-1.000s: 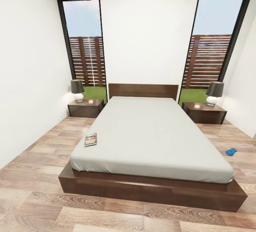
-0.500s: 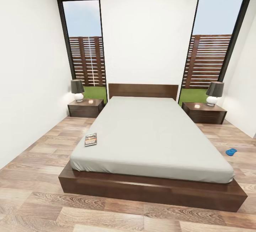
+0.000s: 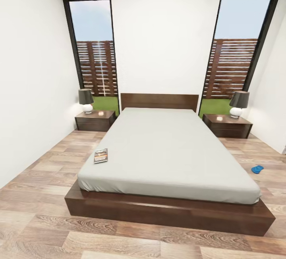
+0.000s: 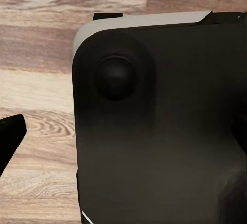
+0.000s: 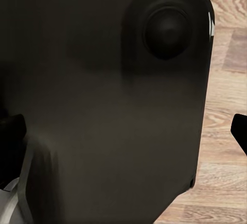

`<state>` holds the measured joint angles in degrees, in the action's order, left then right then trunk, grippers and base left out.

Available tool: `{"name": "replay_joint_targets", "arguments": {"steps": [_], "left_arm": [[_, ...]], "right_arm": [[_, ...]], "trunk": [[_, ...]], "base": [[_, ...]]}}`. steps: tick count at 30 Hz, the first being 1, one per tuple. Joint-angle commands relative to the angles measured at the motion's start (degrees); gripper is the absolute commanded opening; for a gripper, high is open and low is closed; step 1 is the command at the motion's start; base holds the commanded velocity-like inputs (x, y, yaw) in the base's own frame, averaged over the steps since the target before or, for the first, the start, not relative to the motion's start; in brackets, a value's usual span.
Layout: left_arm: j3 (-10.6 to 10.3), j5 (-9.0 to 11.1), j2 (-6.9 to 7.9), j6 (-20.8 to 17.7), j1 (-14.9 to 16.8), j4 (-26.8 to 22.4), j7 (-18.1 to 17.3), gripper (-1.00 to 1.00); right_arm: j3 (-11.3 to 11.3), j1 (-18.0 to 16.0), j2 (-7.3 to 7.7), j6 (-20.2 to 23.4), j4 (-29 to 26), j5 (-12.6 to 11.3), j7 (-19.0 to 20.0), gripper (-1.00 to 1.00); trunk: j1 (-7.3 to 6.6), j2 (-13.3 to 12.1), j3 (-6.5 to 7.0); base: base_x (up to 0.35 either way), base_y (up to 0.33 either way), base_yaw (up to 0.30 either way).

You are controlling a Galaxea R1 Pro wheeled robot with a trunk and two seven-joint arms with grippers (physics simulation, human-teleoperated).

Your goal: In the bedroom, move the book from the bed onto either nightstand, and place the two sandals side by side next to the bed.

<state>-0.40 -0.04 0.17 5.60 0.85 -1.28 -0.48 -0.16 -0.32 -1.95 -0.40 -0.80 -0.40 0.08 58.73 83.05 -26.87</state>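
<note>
The book (image 3: 101, 156) lies flat near the front left corner of the bed (image 3: 167, 148), a grey mattress on a dark wood base. A dark nightstand (image 3: 95, 120) stands at the bed's left by the headboard, and another nightstand (image 3: 227, 126) at its right. One blue sandal (image 3: 257, 169) rests on the floor to the right of the bed. My left gripper (image 4: 123, 141) and right gripper (image 5: 123, 131) hang over my own dark base and the plank floor. Their fingertips sit wide apart at the picture edges, with nothing between them.
Each nightstand carries a lamp (image 3: 85, 99) (image 3: 239, 103). Tall black-framed windows (image 3: 93, 48) (image 3: 238, 48) flank the headboard. White walls close in on both sides. Wood floor (image 3: 47, 179) runs along both sides of the bed and in front of it.
The whole head view has shifted very slightly, so the camera has moved. The book, the sandal and the furniture have stayed where they were.
</note>
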Motion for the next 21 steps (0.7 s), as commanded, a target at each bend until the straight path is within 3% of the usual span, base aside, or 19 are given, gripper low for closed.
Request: {"name": "replay_joint_targets", "arguments": {"steps": [1, 8, 21], "left_arm": [[-0.04, -0.01, 0.01, 0.20, 0.03, 0.05, -0.05, 1.00], [-0.04, -0.04, 0.01, 0.20, 0.03, 0.05, -0.12, 1.00], [0.06, 0.02, 0.01, 0.13, 0.03, 0.05, -0.06, 1.00]], "right_arm": [[-0.02, -0.03, 0.00, -0.04, 0.00, -0.04, 0.01, 1.00], [-0.02, -0.03, 0.01, -0.04, 0.01, -0.04, 0.01, 1.00], [-0.02, -0.03, 0.01, -0.04, 0.07, -0.04, 0.01, 1.00]], "trunk": [[0.00, 0.03, -0.06], [0.00, 0.03, -0.06], [0.00, 0.03, -0.06]], "base": [[0.000, 0.000, -0.081], [0.000, 0.000, -0.152], [0.000, 0.000, -0.271]]}}
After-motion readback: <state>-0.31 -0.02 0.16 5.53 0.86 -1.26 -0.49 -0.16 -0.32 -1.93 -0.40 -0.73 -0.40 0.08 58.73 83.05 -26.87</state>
